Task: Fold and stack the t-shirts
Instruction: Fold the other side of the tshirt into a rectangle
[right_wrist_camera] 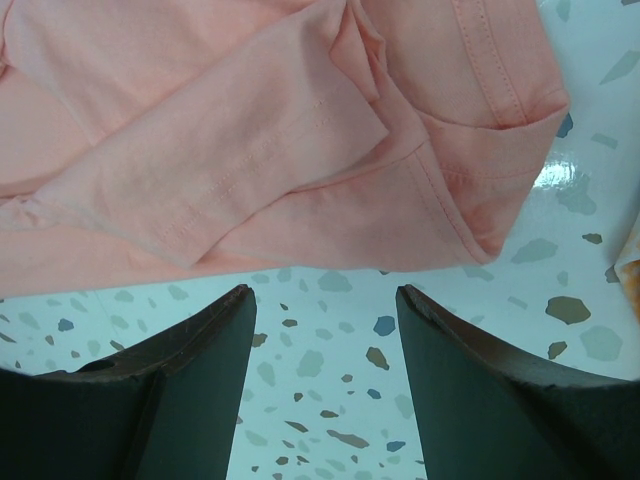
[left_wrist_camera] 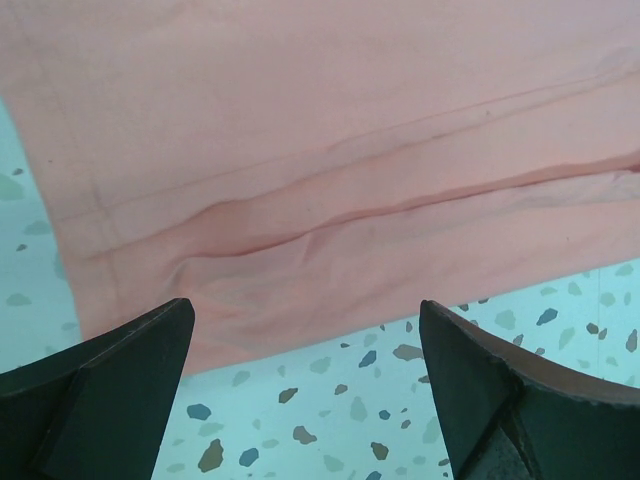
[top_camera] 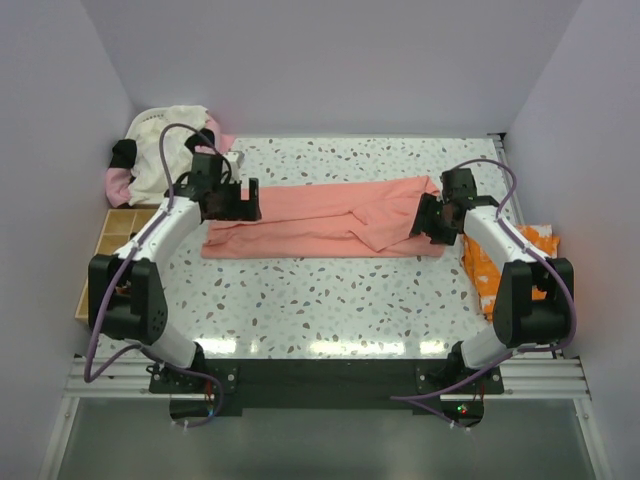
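Left gripper (top_camera: pixel 243 200) spread wide, empty, above near left edge of salmon-pink t-shirt (top_camera: pixel 320 225). Right gripper (top_camera: pixel 428 220) jaws apart, nothing between, at shirt's right end by sleeve hem (right_wrist_camera: pixel 500 90). Salmon-pink t-shirt laid as long band across middle of terrazzo table (top_camera: pixel 330 300), creased along length. Orange white-splotched t-shirt (top_camera: pixel 482 275) at right table edge, partly under right arm. Cream t-shirt (top_camera: pixel 165 140) and pink t-shirt (top_camera: pixel 120 185) heaped at far left corner. Wooden compartment tray (top_camera: pixel 105 240) at left edge.

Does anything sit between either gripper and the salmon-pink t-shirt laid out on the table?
Nothing visible does. The left gripper and the right gripper, both open, hang at opposite ends of the salmon-pink t-shirt. In each wrist view only bare terrazzo table shows between the fingers and the cloth's near edge.
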Available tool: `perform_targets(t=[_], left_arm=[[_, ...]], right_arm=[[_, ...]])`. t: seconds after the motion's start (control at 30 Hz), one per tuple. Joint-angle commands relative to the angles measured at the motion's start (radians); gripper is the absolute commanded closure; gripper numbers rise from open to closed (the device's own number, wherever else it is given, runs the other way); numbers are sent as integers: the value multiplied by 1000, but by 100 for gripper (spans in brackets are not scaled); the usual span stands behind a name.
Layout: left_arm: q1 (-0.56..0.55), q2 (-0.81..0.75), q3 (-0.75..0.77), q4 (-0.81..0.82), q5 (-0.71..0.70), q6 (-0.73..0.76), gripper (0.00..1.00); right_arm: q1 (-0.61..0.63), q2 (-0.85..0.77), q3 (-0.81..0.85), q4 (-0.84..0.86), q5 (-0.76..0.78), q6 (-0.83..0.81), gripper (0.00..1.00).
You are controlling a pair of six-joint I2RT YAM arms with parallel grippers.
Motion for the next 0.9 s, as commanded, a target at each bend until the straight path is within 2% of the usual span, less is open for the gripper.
perform_targets(t=[0.0,0.27,0.6,0.7,0.87], left_arm=[[-2,78,-23,-50,73,3,0],[-2,169,-46,-53,-7,-12,0],[-2,237,36,-44,-313,18,0],[-2,264,46,-38,-367,22,0],[-2,246,37,-16,-376,15,0]], right_arm=[[4,-13,-8,25,-12,4,37],[4,-15,-11,19,-4,-2,37],[4,8,-19,34,-15,1,37],[6,11,-25,37,-15,1,37],[3,14,-31,48,-24,6,37]])
